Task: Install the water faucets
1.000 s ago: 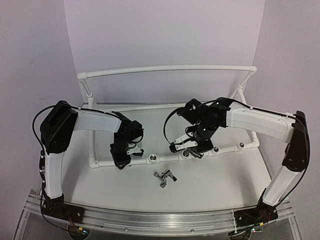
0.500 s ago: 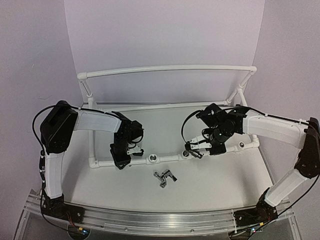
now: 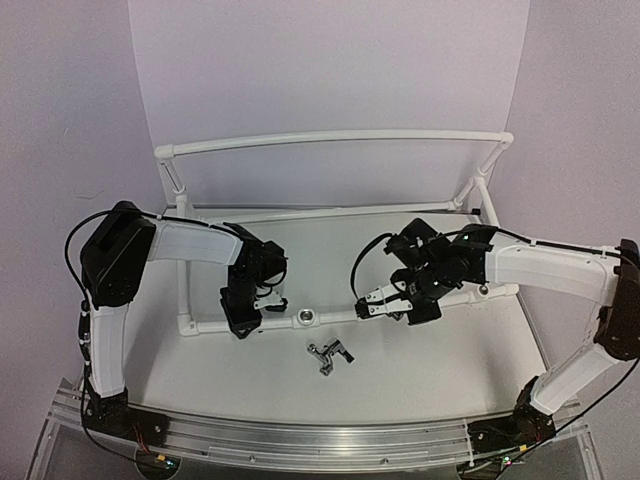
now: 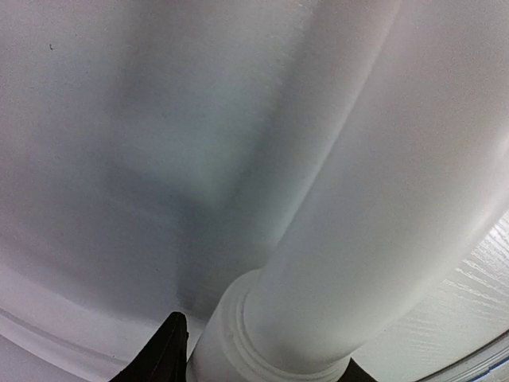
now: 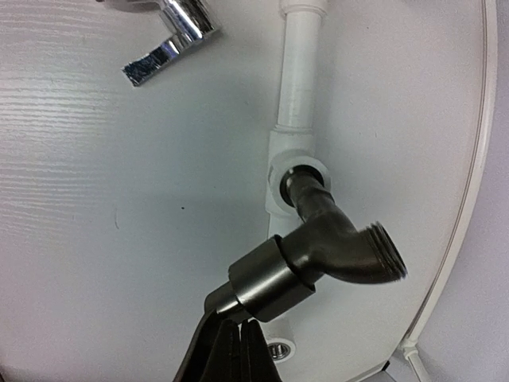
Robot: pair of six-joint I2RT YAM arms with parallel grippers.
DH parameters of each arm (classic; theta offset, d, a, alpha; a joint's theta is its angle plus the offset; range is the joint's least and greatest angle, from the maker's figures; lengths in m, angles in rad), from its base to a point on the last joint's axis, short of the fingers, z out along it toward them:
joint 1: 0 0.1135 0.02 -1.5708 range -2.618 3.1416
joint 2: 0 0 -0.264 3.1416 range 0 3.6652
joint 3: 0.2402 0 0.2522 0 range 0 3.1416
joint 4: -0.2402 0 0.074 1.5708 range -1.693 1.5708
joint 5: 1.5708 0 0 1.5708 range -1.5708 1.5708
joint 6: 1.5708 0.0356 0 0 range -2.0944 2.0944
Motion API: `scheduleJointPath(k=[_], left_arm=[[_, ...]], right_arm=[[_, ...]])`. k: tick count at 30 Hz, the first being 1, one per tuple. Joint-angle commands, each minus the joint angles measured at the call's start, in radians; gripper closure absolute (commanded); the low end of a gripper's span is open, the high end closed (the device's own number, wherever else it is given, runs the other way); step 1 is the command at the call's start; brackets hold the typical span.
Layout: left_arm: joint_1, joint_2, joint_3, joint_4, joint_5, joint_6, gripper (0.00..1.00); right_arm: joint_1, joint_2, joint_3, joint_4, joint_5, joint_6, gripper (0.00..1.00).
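Note:
One dark grey water faucet (image 5: 318,247) stands with its stem in a socket of the white pipe frame (image 5: 301,72). My right gripper (image 5: 240,338) is shut, its tips against the faucet's capped end, with a thin lever running beside the fingers and nothing between them. In the top view this gripper (image 3: 365,308) sits at the front rail. The other water faucet (image 3: 330,355) lies loose on the table in front of the rail, and its shiny lever (image 5: 171,32) shows at the top of the right wrist view. My left gripper (image 3: 243,318) holds the front pipe (image 4: 334,199).
An empty silver-ringed socket (image 3: 305,318) sits on the front rail between the grippers, and another (image 3: 483,290) lies to the right. The frame's raised back bar (image 3: 330,138) spans the rear. A flat upright wall stands close on the right.
My right arm has swung to the right and lowered its wrist toward the front rail. The left arm and the loose faucet have not moved.

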Motion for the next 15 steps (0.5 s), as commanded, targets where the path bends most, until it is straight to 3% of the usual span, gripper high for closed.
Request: scheduleJointPath(k=[1,7,10,15], left_arm=[[0.023,0.045,0.01,0.134,0.174,-0.231,0.86],[0.024,0.042,0.008,0.135,0.175,-0.231,0.86],[0.023,0.042,0.006,0.134,0.175,-0.234,0.86],[0.023,0.036,-0.001,0.139,0.176,-0.235,0.86]], right_arm=[[0.054,-0.012,0.003,-0.01,-0.01,0.045,1.0],[0.085,0.012,0.089,-0.035,-0.074,0.092,1.0],[0.08,0.024,0.124,-0.039,-0.031,0.099,1.0],[-0.065,-0.009,0.114,-0.045,0.007,0.032,1.0]])
